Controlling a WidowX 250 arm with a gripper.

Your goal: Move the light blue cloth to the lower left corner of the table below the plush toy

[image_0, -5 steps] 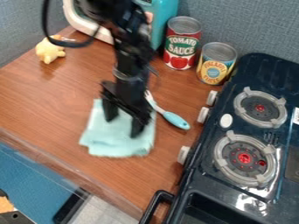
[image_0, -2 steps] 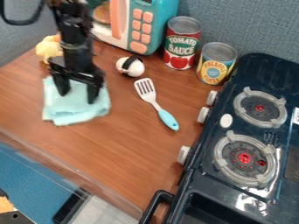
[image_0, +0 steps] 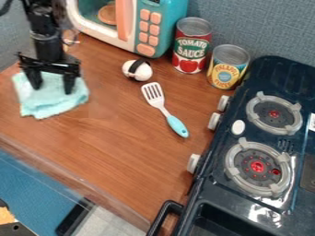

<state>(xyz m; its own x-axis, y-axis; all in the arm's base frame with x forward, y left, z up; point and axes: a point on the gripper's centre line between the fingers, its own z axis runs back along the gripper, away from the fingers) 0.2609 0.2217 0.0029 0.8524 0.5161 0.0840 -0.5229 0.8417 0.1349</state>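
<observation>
hand [image_0: 53,90] on lt blue cloth [image_0: 50,105], fingers spread, left side of tbl [image_0: 111,147]

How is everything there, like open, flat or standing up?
Cloth: spread out, rumpled.
End effector: open, down at the cloth.
Spatula: lying flat.
Red can: standing upright.
Yellow can: standing upright.
White toy: black band around it.
Microwave: upright; looks shut.
Stove: upright, burner middles red.

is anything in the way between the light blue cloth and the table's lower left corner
Nothing visible stands between the cloth and that part of the table. The tool is right at the cloth, and the spatula lies off to the other side.
</observation>
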